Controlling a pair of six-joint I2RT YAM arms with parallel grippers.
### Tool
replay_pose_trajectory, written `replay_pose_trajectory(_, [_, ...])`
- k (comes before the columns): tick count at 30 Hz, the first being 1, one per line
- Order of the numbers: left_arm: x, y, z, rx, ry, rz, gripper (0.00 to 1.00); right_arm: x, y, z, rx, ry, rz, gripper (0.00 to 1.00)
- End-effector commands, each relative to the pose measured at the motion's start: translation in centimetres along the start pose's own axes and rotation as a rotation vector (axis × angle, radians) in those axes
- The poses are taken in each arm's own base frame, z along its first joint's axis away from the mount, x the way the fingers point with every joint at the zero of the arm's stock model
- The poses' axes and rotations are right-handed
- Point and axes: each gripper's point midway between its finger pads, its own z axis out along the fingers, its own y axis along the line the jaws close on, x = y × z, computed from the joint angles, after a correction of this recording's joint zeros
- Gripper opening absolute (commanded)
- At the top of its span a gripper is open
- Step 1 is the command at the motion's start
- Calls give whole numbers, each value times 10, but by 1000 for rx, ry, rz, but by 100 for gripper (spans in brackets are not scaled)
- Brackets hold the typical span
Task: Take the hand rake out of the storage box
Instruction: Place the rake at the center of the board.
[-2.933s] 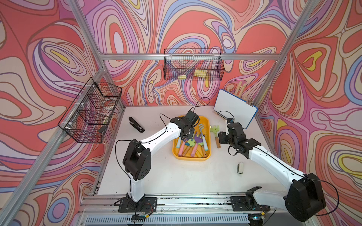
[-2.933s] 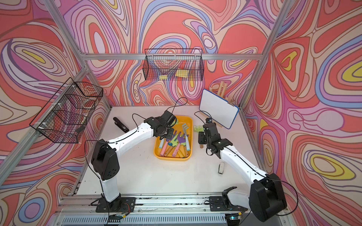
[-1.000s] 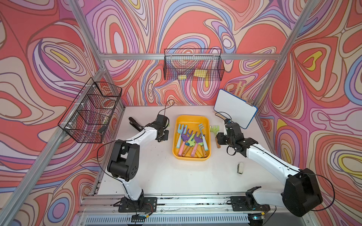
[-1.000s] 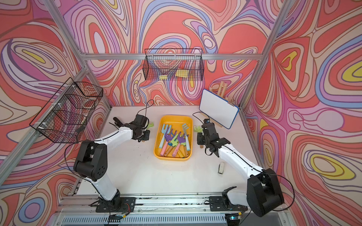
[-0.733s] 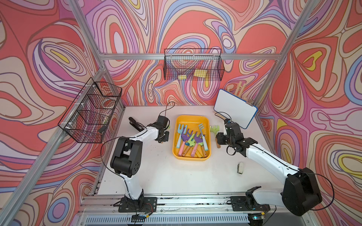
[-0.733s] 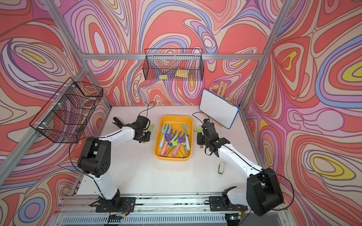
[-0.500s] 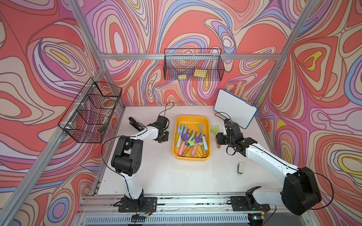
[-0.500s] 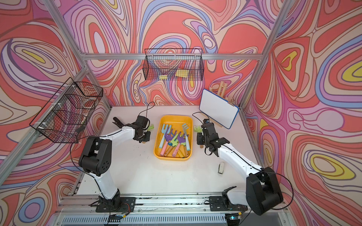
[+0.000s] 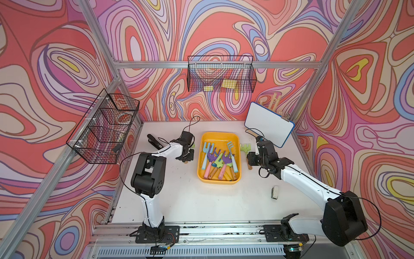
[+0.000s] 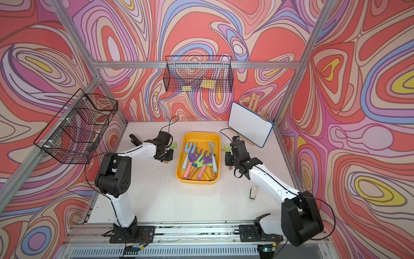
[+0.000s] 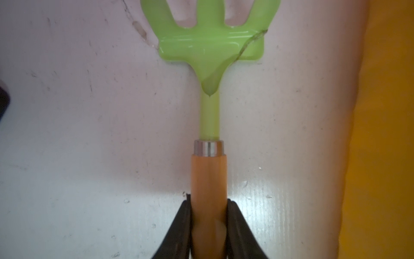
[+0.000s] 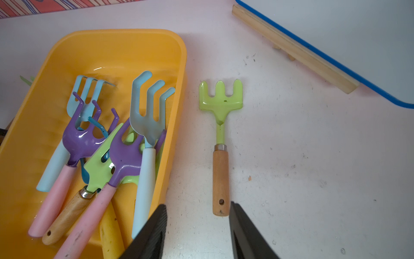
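Two green rakes lie outside the yellow-orange storage box [image 9: 219, 134]. Only the left wrist view shows the left fingers [image 11: 179, 228] clamped on the wooden handle of a green hand rake [image 11: 209, 175], which sits close against the tabletop [image 11: 89, 134] with the box just beside them. The right wrist view shows the right fingers [image 12: 154, 233] parted and empty, a second green rake [image 12: 220, 175] just ahead of them. The left arm stretches low; nearly three seconds ago it reached over the box.

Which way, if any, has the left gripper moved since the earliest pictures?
Yes: the left gripper went from over the storage box out to the table beside it, toward the black stapler.
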Motion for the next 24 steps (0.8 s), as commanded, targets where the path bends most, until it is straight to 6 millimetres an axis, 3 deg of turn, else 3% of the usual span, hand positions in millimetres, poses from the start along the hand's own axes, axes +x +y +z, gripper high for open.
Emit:
replay_pose_trajectory(1, [4,4,1,-12,44,-14,30,-9,3,2,-9,-15,-5,50])
replay_pose_trajectory(10, [9,6,4,-17,97,-9,42,-11,5,4,-16,-9,-6,50])
replay_pose_trajectory(14, [7,7,-4,-17,79,-13,46,-13,7,4,-23,-11,-7,50])
replay_pose_trajectory(24, [-12,-9,-70,137,-142,-27,69,-13,19,9,-76,34,-38,51])
